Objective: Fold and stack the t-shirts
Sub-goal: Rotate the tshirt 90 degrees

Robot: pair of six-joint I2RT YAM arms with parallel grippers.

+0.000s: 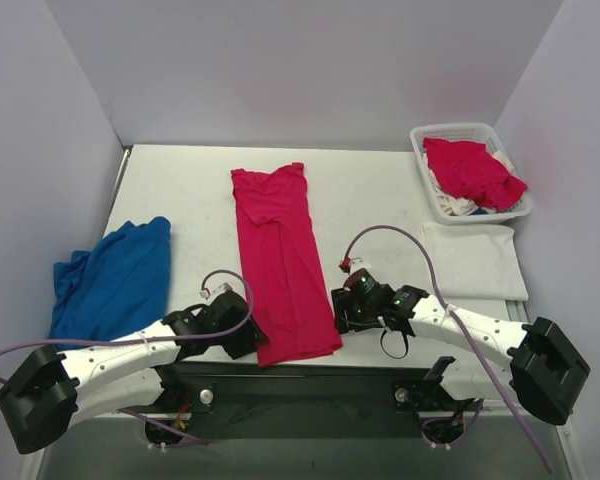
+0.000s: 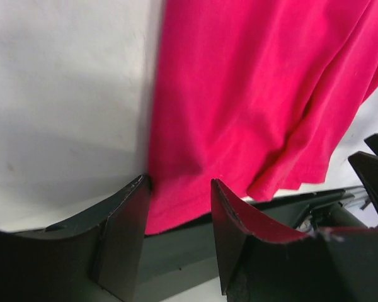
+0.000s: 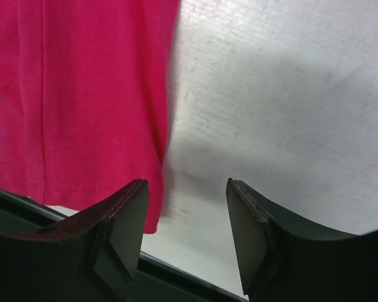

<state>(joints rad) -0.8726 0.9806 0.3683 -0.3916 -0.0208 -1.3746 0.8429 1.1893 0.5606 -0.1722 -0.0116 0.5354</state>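
We judge the end-to-end fold is in hand: the red t-shirt (image 1: 280,255) lies as a long strip on the worktop (image 1: 180,180). The left gripper (image 2: 179,184) and right gripper (image 3: 186,184) stand agape at its near corners, which next need pinching.

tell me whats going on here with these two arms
Two robot arms are folding t-shirts. A red t-shirt lies in a long strip mid-table. The left hand and right hand sit open at its near corners, gripping nothing yet. A blue shirt lies left, a folded white shirt right, by the basket.
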